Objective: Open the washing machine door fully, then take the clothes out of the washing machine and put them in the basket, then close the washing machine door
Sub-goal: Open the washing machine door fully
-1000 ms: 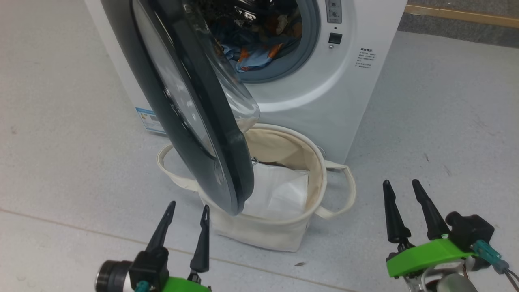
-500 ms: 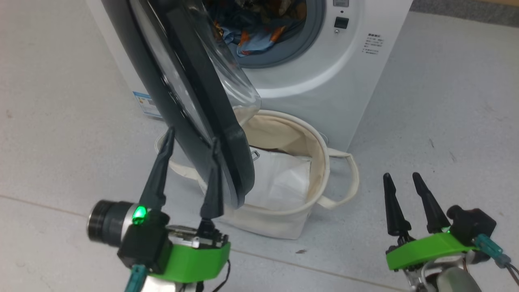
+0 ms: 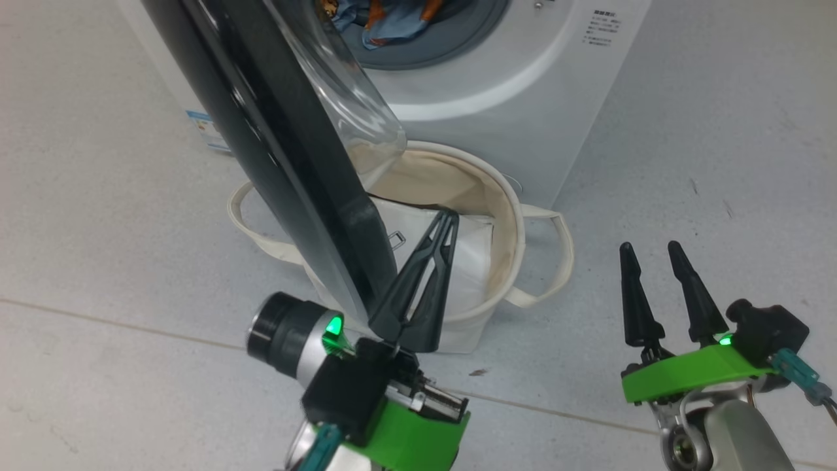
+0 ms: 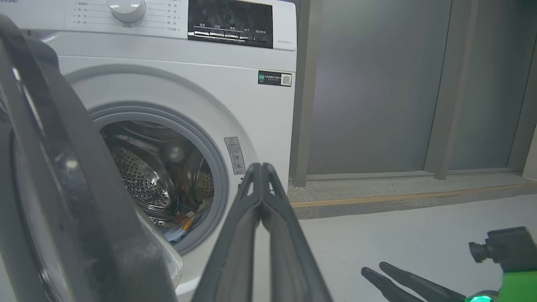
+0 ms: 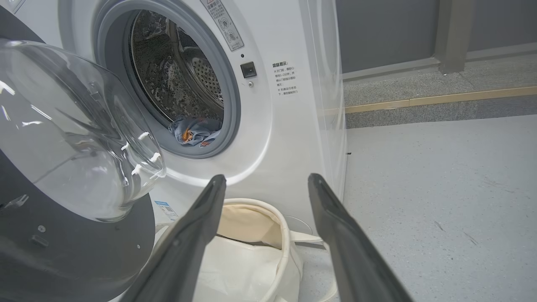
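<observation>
Moved: left gripper (image 3: 448, 217) has swung up beside the washing machine door (image 3: 294, 176), inner side, fingers now pressed together on nothing, likely to nudge it wider | right gripper (image 3: 650, 246) spread, idle | clothes (image 3: 386, 16) lie in the washing machine (image 3: 523, 98) mouth | basket (image 3: 516, 229) waits beneath.
</observation>
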Robot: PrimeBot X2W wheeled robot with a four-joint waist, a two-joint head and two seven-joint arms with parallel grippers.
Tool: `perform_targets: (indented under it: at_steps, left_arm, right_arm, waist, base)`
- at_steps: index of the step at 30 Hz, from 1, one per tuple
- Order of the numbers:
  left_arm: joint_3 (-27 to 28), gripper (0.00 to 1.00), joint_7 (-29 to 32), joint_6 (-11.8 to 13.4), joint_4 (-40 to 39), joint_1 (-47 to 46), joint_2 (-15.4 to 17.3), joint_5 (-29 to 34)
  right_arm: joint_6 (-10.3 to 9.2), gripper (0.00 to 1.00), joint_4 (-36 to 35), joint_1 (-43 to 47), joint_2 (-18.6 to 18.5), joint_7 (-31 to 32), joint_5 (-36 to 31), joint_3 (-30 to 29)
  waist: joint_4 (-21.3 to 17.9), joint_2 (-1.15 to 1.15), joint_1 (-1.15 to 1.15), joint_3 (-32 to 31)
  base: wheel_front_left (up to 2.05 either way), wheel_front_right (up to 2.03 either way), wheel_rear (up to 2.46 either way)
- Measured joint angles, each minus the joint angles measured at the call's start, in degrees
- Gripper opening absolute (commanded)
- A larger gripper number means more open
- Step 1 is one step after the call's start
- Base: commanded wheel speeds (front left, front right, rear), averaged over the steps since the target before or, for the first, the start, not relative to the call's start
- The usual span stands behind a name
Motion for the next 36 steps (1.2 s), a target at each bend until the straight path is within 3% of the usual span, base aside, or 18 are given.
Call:
perform_targets:
  at_steps: [8,19,28,36]
  left_arm:
    - [-3.98,0.0,0.44,5.05,9.12,-3.35,-0.03,-3.97]
    - [-5.13,0.0,1.52,10.88,18.42,-4.83,-0.09,-7.77]
    - [-6.02,0.0,0.67,11.38,20.11,-4.61,-0.6,-8.82]
    - [-7.95,0.0,0.03,11.55,19.29,-0.39,-0.59,-10.18]
  right_arm:
    - [0.0,1.0,0.03,-0.83,0.0,0.0,0.32,-0.01]
    - [0.0,1.0,0.03,-1.09,0.0,0.0,0.55,0.36]
    - [0.0,1.0,0.09,-1.08,0.0,0.0,0.46,0.04]
    - [0.0,1.0,0.8,-0.6,-0.01,0.0,-0.47,-1.11]
  waist:
    - [-0.76,0.0,0.0,1.65]
    - [0.51,0.0,0.0,2.33]
    - [3.52,0.0,0.0,2.05]
    - [9.78,0.0,0.0,1.12]
  base:
    - [0.0,0.0,0.0]
    - [0.0,0.0,0.0]
    - [0.0,0.0,0.0]
    - [0.0,0.0,0.0]
